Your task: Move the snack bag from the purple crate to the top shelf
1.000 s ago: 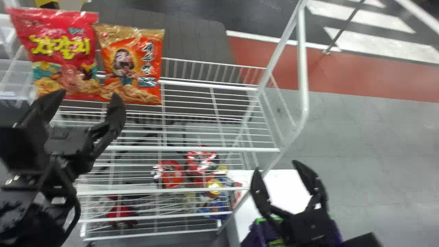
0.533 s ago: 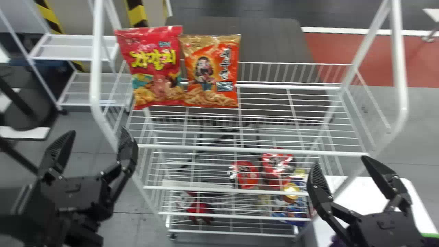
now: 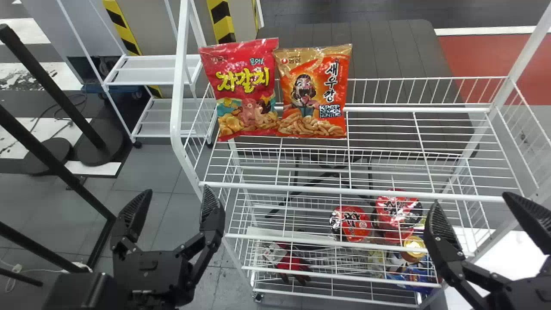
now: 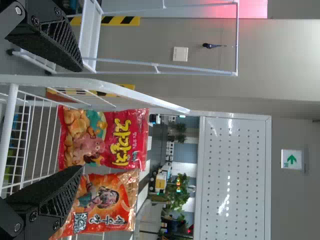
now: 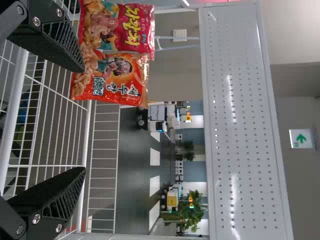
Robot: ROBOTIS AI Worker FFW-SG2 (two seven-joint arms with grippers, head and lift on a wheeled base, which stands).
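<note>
My left gripper [image 3: 177, 193] stands open in front of the rack's left end, and my right gripper [image 3: 472, 200] is open near its right front. A red snack bag [image 3: 239, 90] and an orange snack bag [image 3: 314, 92] stand side by side at the back left of the wire top shelf [image 3: 353, 191]. In the left wrist view, the open left gripper [image 4: 81, 119] has the red bag [image 4: 105, 137] and orange bag [image 4: 102, 200] beyond it. The right wrist view has the open right gripper [image 5: 84, 120] with nothing between its fingers, beside the orange bag [image 5: 115, 77].
Lower shelves hold red cup packages [image 3: 351, 224], a red and black item [image 3: 292, 263] and blue packs [image 3: 411, 275]. A white table surface [image 3: 499, 258] lies to the lower right. Black posts [image 3: 47, 159] stand at left, with a smaller white rack [image 3: 150, 71] behind.
The head view has swung left, so rack, bags and both grippers sit farther right in it. The purple crate at the lower right has passed out of that view. Both grippers have stayed open.
</note>
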